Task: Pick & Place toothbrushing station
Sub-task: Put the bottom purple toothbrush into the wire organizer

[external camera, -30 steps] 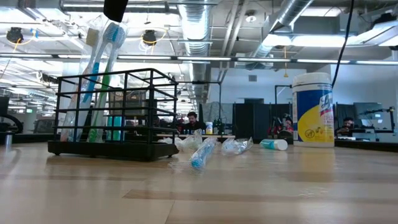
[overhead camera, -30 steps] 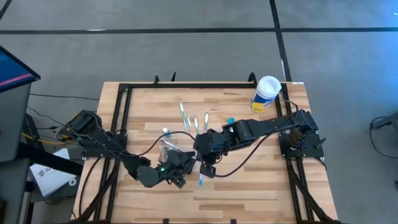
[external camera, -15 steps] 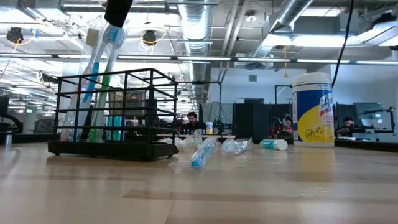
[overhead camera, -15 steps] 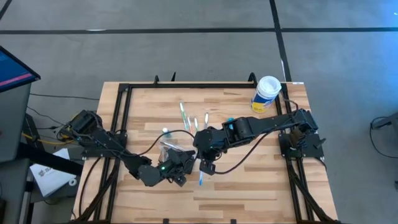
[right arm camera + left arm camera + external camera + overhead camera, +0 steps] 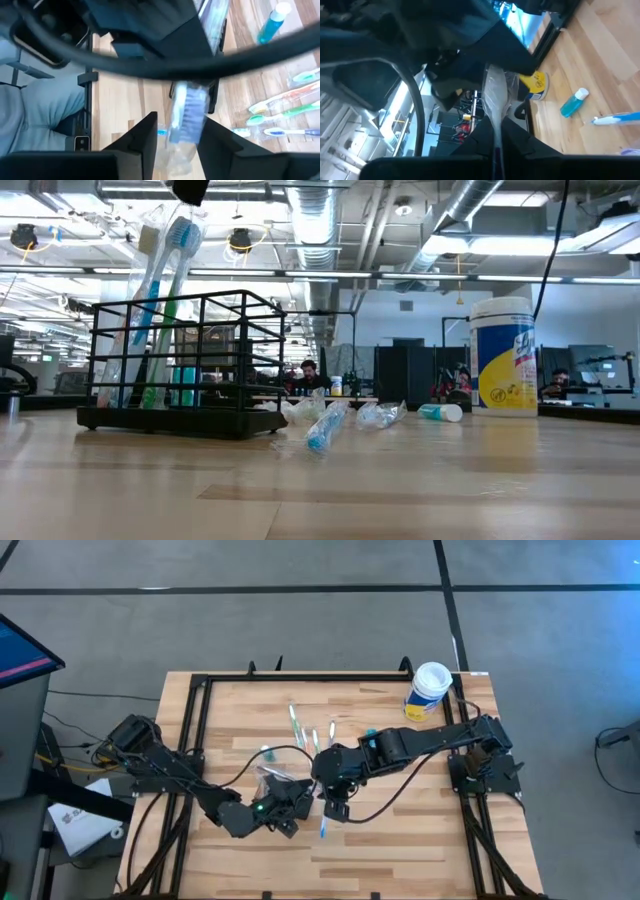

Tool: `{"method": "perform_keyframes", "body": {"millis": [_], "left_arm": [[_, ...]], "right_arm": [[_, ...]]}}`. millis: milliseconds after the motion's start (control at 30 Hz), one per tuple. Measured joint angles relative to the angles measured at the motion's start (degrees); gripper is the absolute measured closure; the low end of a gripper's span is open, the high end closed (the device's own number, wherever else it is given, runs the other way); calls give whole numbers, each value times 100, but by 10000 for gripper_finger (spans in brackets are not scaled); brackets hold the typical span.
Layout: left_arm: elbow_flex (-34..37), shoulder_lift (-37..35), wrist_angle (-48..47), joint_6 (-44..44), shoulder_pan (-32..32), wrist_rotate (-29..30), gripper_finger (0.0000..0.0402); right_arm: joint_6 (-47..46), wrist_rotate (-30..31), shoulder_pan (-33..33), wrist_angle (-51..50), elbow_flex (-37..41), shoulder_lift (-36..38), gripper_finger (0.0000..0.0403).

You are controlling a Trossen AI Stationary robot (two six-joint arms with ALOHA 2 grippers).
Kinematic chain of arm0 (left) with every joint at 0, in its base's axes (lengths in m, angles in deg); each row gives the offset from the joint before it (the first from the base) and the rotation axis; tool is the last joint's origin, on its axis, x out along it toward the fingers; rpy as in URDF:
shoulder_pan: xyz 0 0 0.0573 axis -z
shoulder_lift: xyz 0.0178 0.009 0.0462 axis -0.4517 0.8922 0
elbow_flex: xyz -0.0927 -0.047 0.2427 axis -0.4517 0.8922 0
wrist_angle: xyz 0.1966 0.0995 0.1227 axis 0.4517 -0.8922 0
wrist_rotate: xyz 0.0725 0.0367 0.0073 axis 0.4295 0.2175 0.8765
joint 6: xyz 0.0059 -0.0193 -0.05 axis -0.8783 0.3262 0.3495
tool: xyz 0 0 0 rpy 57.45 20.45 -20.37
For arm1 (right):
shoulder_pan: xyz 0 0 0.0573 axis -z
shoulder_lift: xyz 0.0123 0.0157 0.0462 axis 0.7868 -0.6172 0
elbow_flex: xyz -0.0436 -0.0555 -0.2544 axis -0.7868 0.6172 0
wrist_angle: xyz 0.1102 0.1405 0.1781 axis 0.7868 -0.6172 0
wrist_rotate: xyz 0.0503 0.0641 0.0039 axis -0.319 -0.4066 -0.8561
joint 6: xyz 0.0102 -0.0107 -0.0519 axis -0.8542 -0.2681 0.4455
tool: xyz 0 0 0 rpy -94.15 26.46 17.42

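1. Right wrist view first: the right gripper (image 5: 177, 125) has its jaws spread. A wrapped blue toothbrush (image 5: 187, 112) sits between the fingers, but it looks let go.
2. Left gripper (image 5: 283, 815), just beside it at mid-table, is pinched closed on what looks like a plastic-wrapped toothbrush (image 5: 495, 100).
3. Low view shows the toothbrushing station (image 5: 185, 360), a black wire rack sitting flat on the table (image 5: 420, 480) with brushes leaning upright inside. From overhead I can't pick it out under the arms.
4. My guess is it's light and stiff but top-heavy with those tall brushes. I'd pinch a top rim bar and lift it level.
5. Wipes canister (image 5: 428, 690) is well apart.
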Motion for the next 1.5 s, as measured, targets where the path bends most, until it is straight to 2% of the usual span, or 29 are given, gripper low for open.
{"method": "perform_keyframes", "body": {"millis": [233,467,633,833,1067,1233,1367,1500], "left_arm": [[0,-314,-38,6,0,25,396],[31,-864,-125,190,6,48,396],[31,-1356,-179,538,4,61,396],[31,-1862,-295,1395,8,55,396],[31,-2292,-1160,2841,13,-746,396],[58,-2605,-1723,3727,13,-1309,396],[467,-3024,-1714,4279,5,-1998,396],[1041,-3509,-1494,4574,-81,-2248,396]], "right_arm": [[40,31,-68,-57,0,277,269],[58,323,-242,-39,-4,416,275],[99,322,-395,-106,0,427,280],[97,327,-481,-116,2,427,282],[81,331,-558,-133,2,427,281],[85,605,-683,-153,2,426,284],[119,651,-790,-154,2,425,284],[123,775,-859,-154,2,425,284]]}}
